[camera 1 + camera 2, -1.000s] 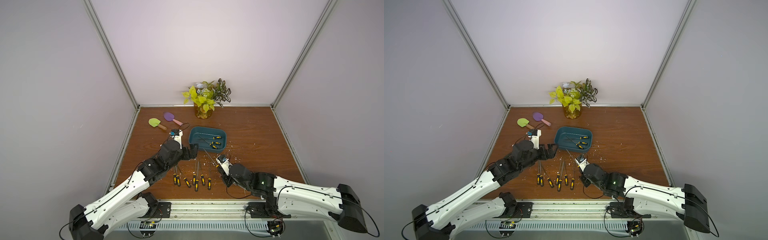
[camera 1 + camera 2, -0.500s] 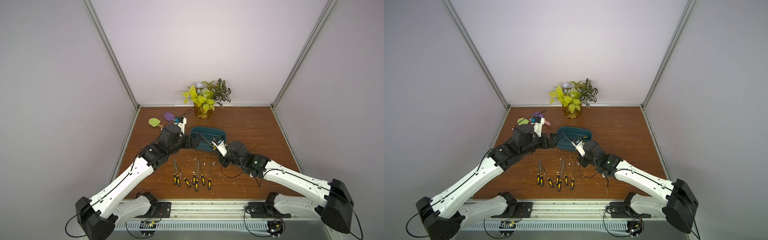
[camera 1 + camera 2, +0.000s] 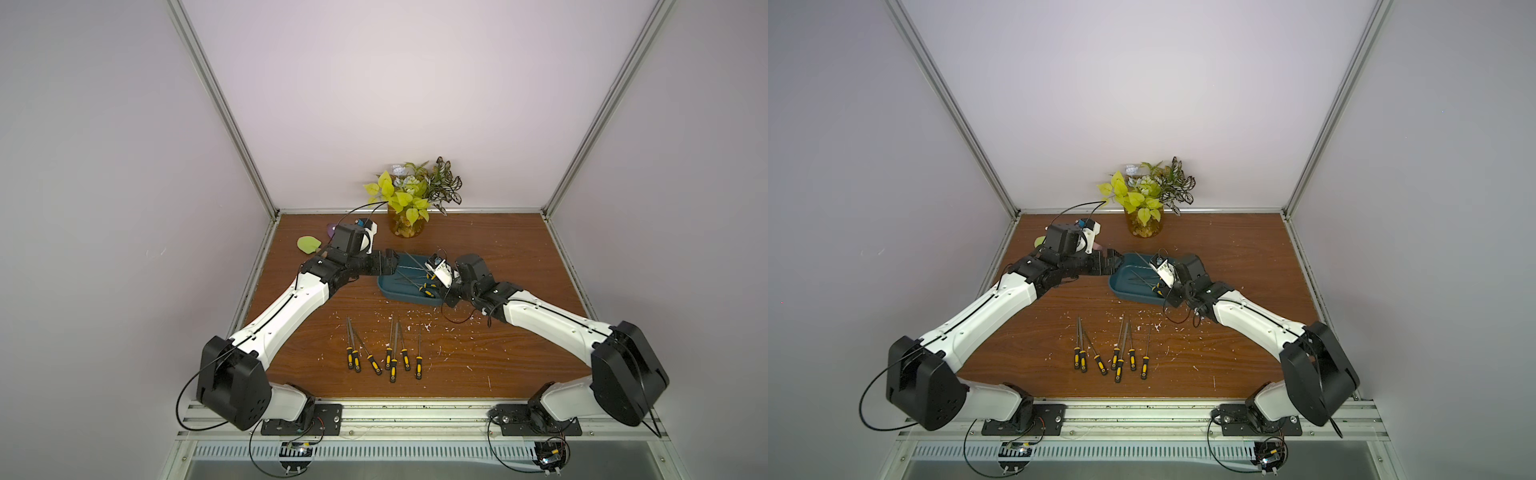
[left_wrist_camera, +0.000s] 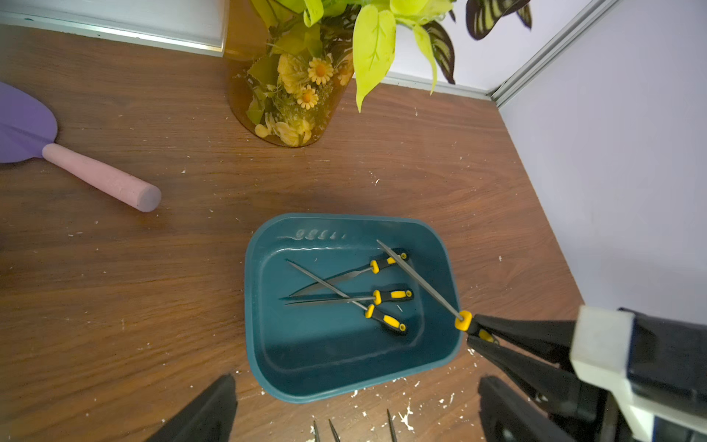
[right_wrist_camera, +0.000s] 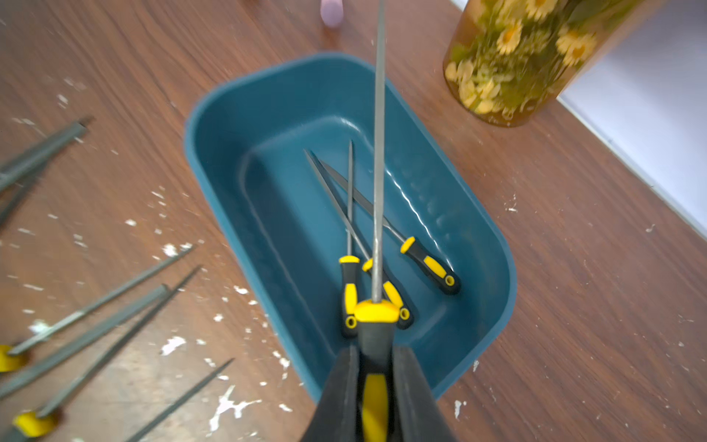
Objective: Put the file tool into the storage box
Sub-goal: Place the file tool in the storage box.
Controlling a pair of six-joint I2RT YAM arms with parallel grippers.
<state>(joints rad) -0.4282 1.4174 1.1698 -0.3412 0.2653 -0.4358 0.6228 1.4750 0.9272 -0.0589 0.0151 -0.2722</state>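
My right gripper (image 5: 375, 356) is clamped on the file tool (image 5: 378, 160) at its handle, shaft over the storage box (image 5: 214, 126). My left gripper (image 4: 355, 405) hangs at the box's left end, jaws apart.

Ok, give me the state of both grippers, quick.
Left gripper: open, holding nothing.
Right gripper: closed on the handle of a file, held over the storage box.
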